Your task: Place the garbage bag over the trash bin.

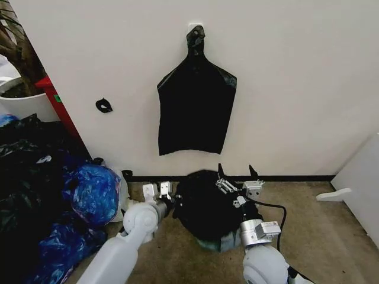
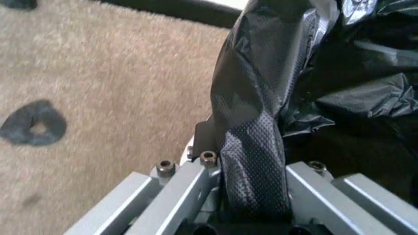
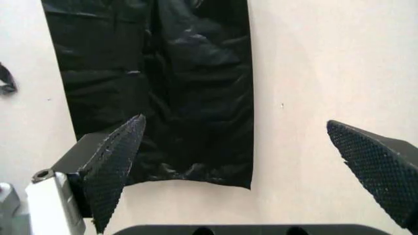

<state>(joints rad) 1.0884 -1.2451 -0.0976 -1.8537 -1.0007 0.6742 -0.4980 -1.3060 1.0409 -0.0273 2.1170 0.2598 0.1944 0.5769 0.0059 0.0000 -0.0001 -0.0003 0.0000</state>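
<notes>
no readable text, labels, brands or numbers (any surface)

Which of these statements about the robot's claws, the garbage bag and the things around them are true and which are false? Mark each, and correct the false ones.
1. The right claw is open with nothing between its fingers. True.
2. The left claw is open and clear of the garbage bag. False: in the left wrist view it is shut on a fold of the bag.
3. A flat black bag bundle hangs on the wall above the garbage bag. True.
4. The shiny blue bags lie to the robot's right. False: they lie to its left.
5. The trash bin stands bare. False: the garbage bag covers most of it.
</notes>
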